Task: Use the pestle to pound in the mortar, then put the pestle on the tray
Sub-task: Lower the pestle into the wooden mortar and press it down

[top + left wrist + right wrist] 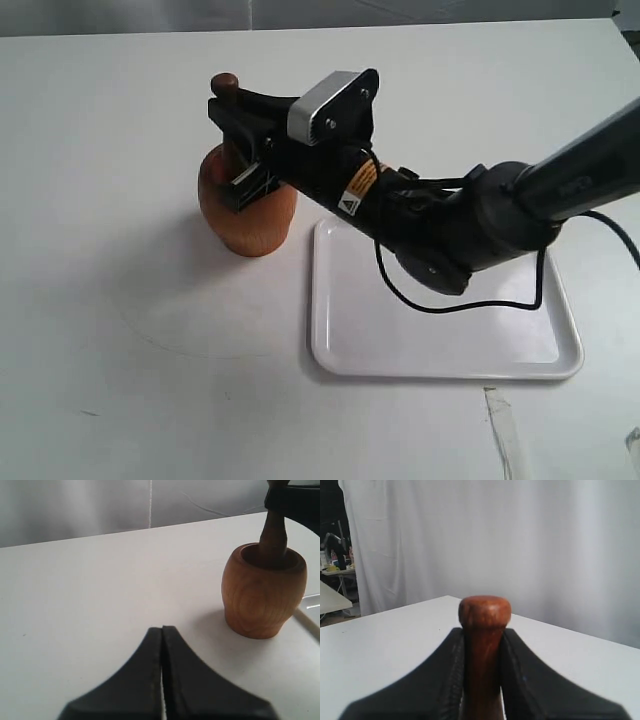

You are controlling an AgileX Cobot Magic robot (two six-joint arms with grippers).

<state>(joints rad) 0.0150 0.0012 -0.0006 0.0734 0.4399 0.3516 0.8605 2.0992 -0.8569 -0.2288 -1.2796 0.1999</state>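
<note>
Here, one pestle [226,85] stands in the single mortar [245,215], clenched by the right gripper [238,130]. One tray [450,330] lies at the mortar's four o'clock. The left gripper [162,635] is pressed closed, holding nothing.

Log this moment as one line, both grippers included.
right gripper: shut on dark reddish-brown wooden pestle, upright in light-brown barrel-shaped wooden mortar | left gripper: shut, empty | glossy white rectangular tray: no pestle yet

Warning-triangle sticker [349,201] on right arm [500,212], lettering too small to read
</note>
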